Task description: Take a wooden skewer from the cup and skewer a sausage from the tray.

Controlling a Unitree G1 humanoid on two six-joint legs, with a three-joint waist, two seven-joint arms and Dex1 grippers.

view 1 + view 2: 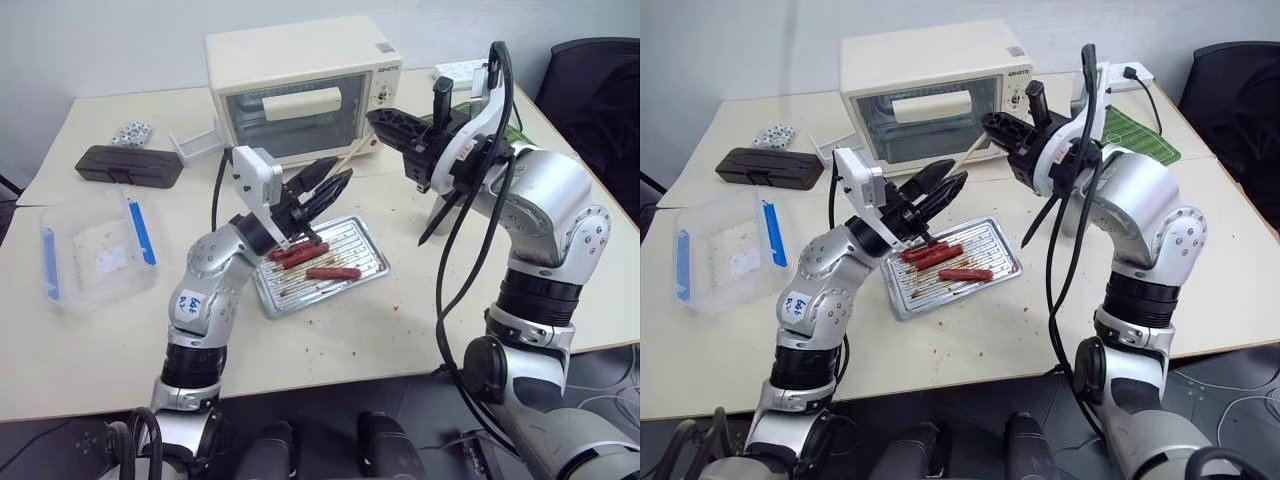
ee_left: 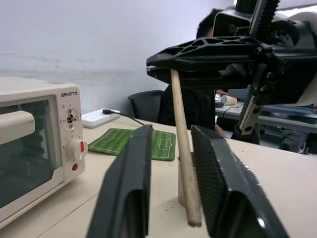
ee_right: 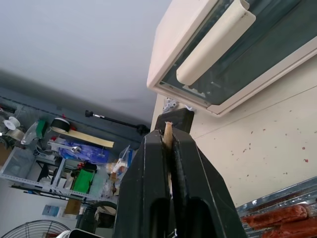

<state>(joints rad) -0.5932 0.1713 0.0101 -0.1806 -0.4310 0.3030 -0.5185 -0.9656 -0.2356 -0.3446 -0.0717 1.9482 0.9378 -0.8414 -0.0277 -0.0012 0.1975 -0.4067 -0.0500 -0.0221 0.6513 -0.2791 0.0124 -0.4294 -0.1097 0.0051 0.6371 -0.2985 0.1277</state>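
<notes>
Wooden skewer pinched by right gripper, left gripper fingers narrowed round it w/ gap visible, sausages on tray below.

Lab: cluttered shelves, office chairs

Wooden skewer: pale tan, plain. Sausages: reddish-brown. Tray: shiny silver, ridged bottom, brown crumbs. Toaster oven: cream casing, dark glass door, red-and-white knob. Mat: green with white football-pitch lines. Clear plastic box: transparent, blue clips. Case: dark brown. Table: beige, speckled with brown crumbs. Both grippers' fingers: black.
</notes>
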